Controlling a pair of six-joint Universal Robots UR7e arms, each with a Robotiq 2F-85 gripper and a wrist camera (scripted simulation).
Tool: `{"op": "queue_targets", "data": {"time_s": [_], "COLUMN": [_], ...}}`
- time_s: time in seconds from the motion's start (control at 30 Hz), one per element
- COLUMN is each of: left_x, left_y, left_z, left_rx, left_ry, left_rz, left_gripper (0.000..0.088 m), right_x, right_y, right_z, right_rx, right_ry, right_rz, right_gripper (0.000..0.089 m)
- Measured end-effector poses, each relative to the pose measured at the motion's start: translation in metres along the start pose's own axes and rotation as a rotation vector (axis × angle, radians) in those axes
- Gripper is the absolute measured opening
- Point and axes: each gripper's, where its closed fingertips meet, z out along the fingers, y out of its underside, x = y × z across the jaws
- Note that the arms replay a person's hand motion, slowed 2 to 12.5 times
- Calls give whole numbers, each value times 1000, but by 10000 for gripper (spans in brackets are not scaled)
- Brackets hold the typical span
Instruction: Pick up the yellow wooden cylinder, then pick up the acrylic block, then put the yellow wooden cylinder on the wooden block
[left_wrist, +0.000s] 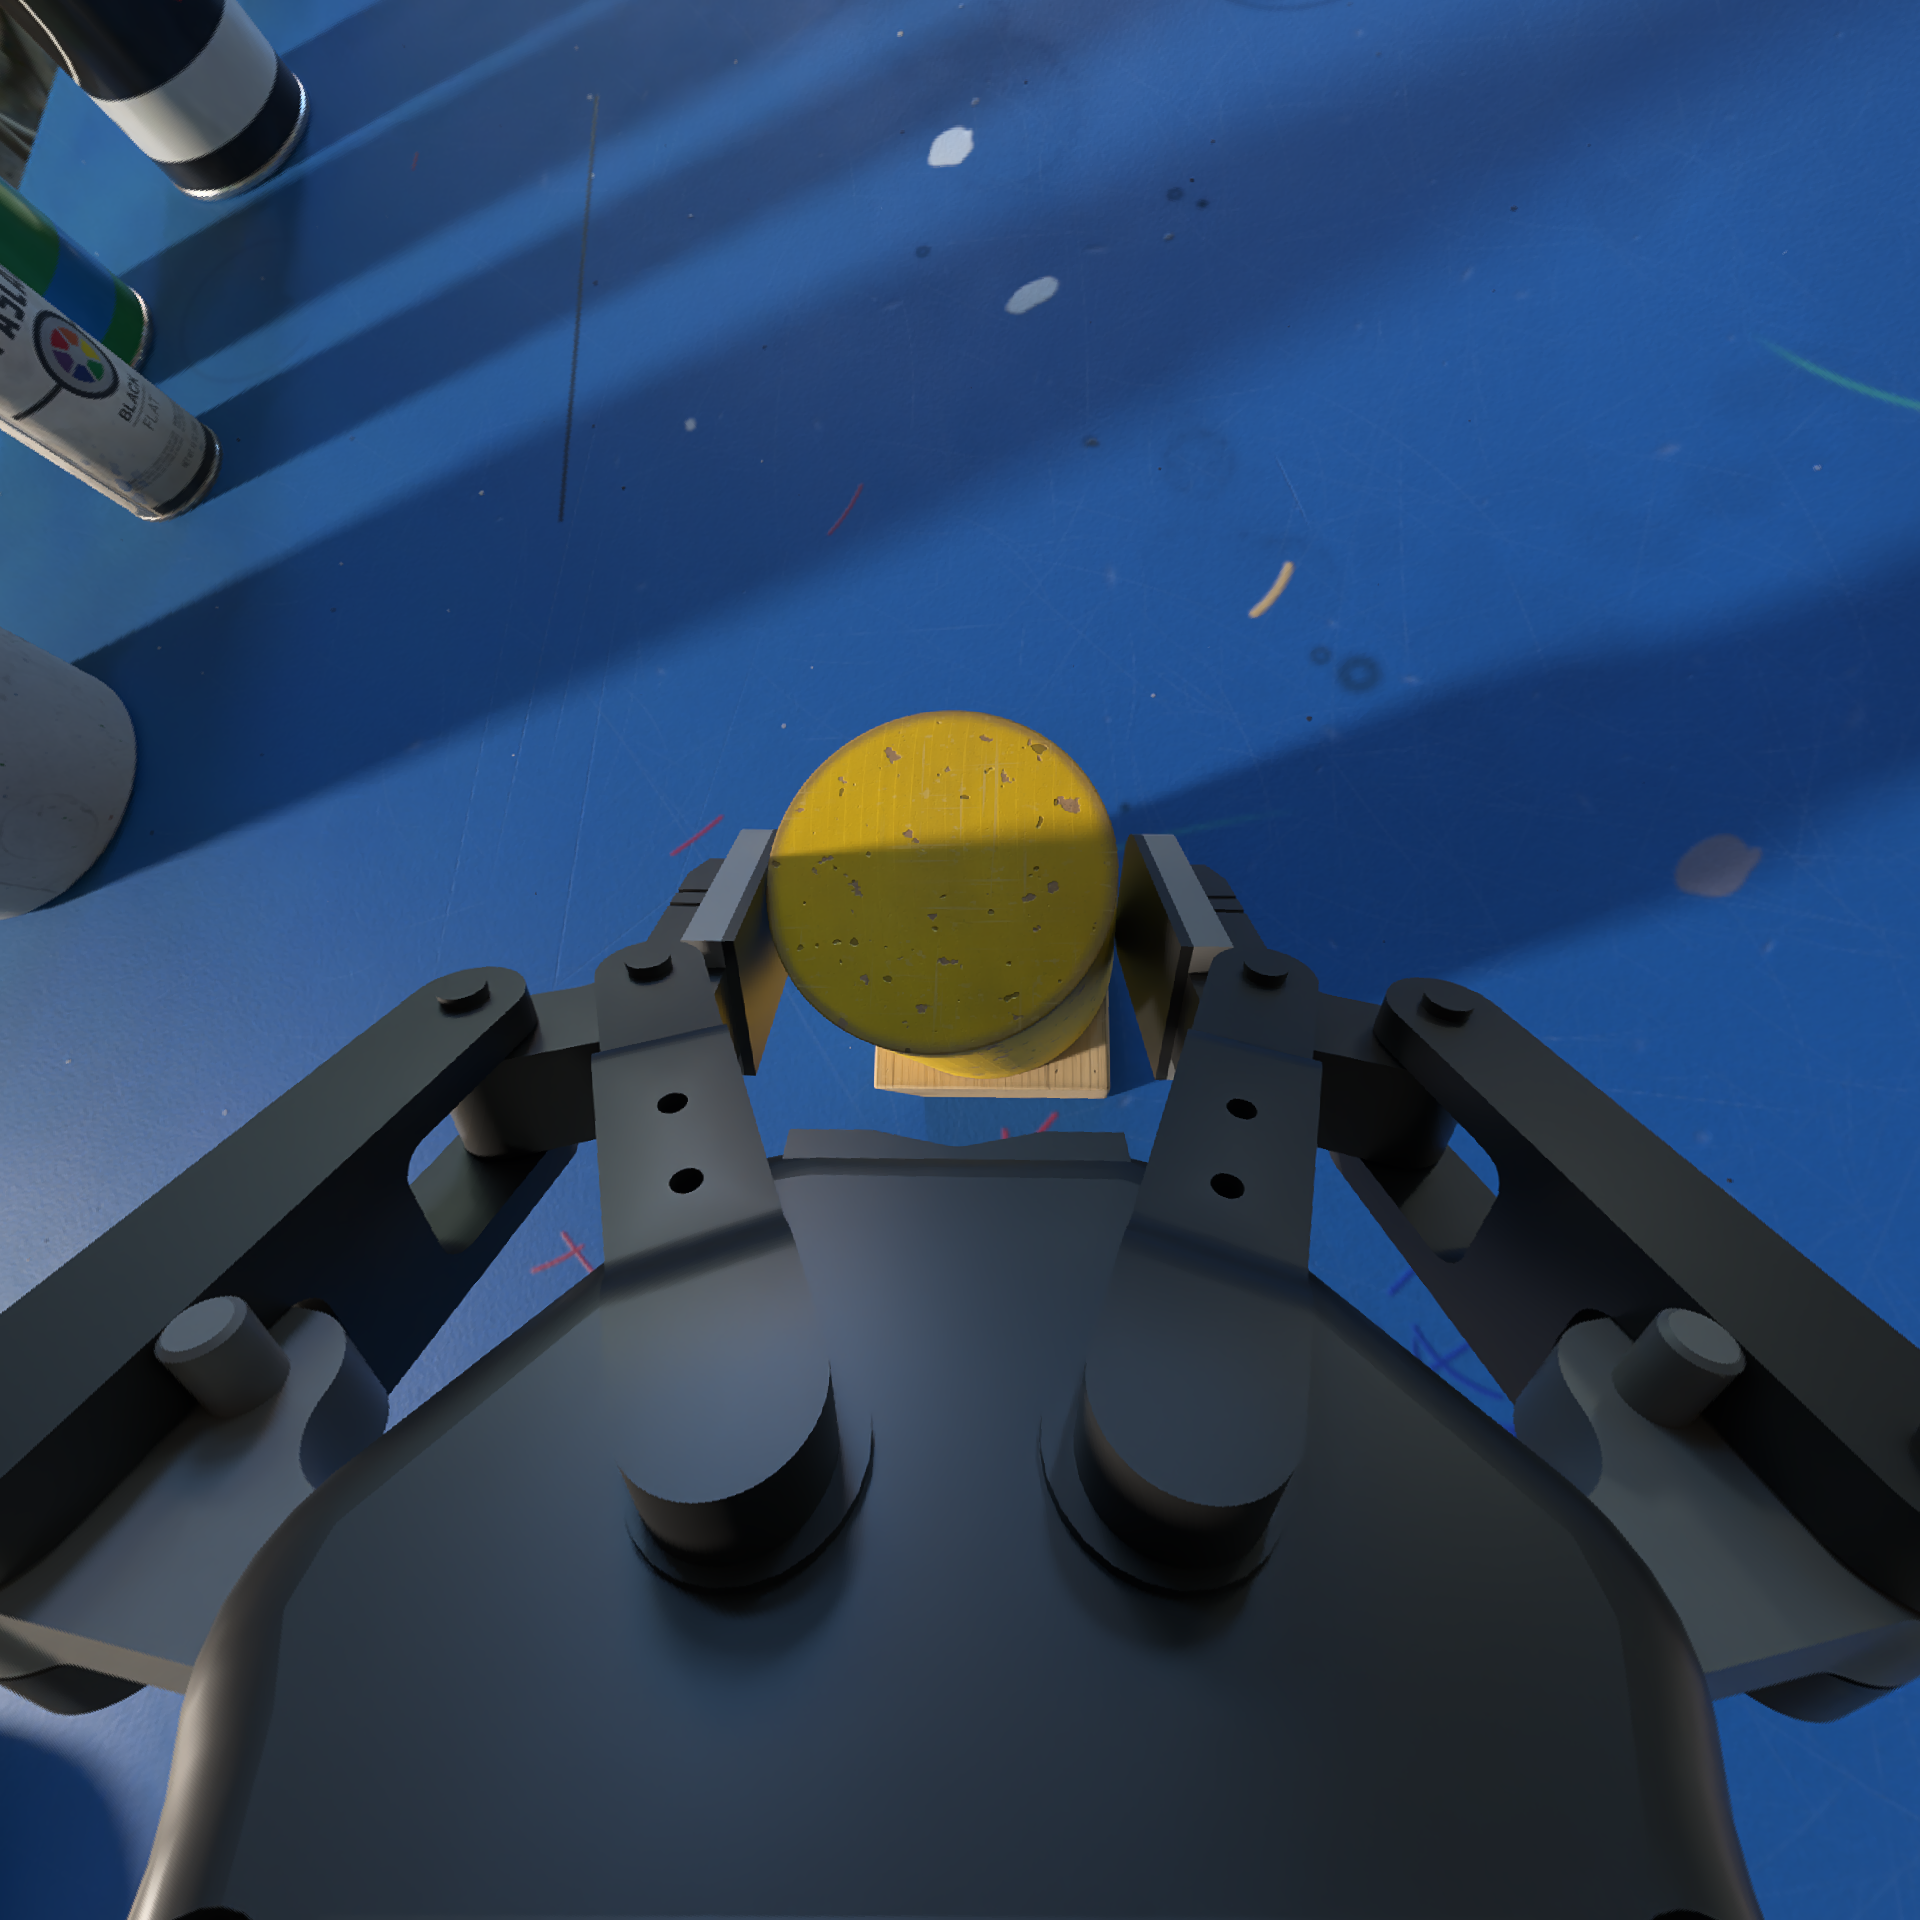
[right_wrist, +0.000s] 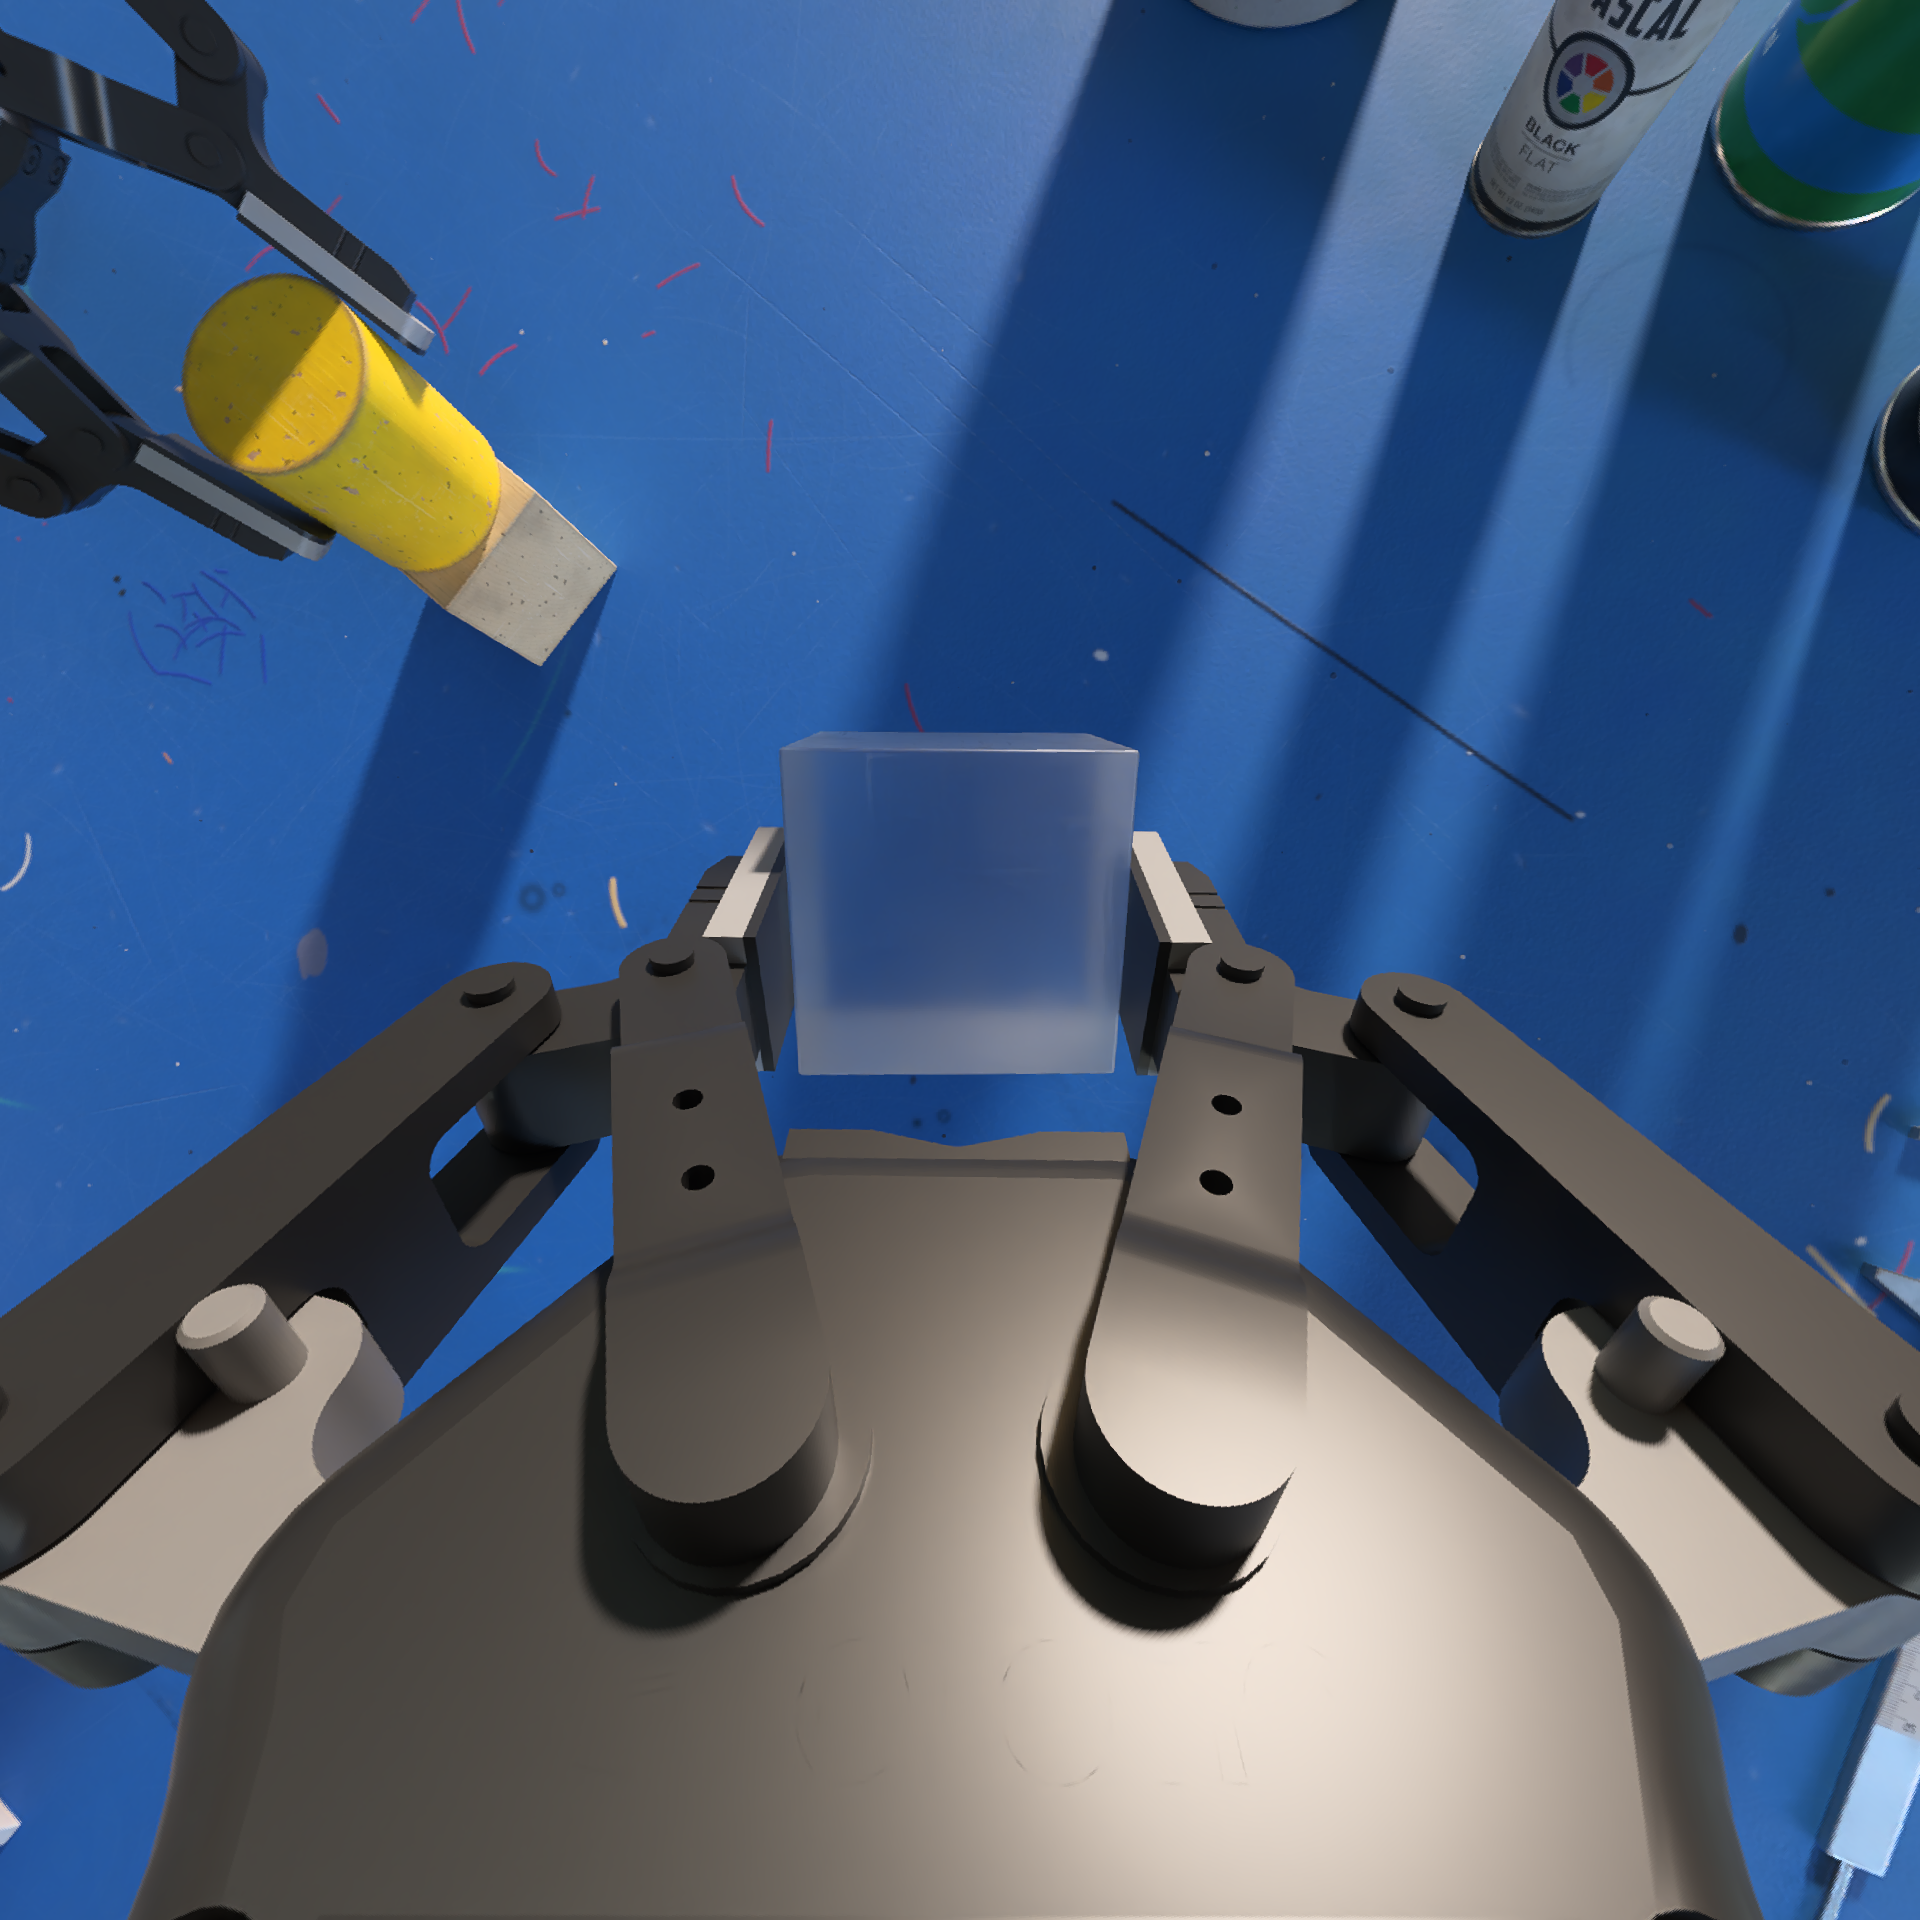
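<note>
- Right wrist view: right gripper (right_wrist: 954, 935) clamps the acrylic block (right_wrist: 954, 904) by its flat side faces, above the table (right_wrist: 1039, 416) — smooth, stiff, likely slippery.
- Farther left, the cylinder (right_wrist: 343, 426) stands on the wooden block (right_wrist: 530, 592); the left gripper (left_wrist: 943, 935) straddles it, pads (left_wrist: 727, 904) seemingly just off its sides — light, rigid, could roll.
- Both arms point downward.

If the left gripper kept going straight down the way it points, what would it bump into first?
The left gripper straddles the yellow wooden cylinder, which stands on the wooden block. Going on, its palm would likely meet the cylinder's top first.
</note>
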Motion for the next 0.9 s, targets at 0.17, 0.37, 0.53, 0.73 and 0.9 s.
{"op": "queue_targets", "data": {"time_s": [0.17, 0.37, 0.53, 0.73, 0.9], "left_x": [0, 0, 0, 1, 4], "left_y": [0, 0, -1, -1, -4], "left_z": [0, 0, 0, 0, -2], "left_rx": [8, 17, 23, 32, 54], "left_ry": [3, 5, 3, 5, 17], "left_rz": [-1, -1, 3, -2, -22], "left_gripper": [555, 554, 554, 554, 587], "right_x": [0, -1, -1, -1, -3], "right_y": [0, 0, 0, -1, -1], "right_z": [1, 1, 2, 3, 4], "right_rx": [-2, -5, -8, -10, -10], "right_ry": [0, -1, -2, -3, -9], "right_rz": [-2, -4, -6, -8, -12], "right_gripper": [506, 506, 506, 506, 506]}}
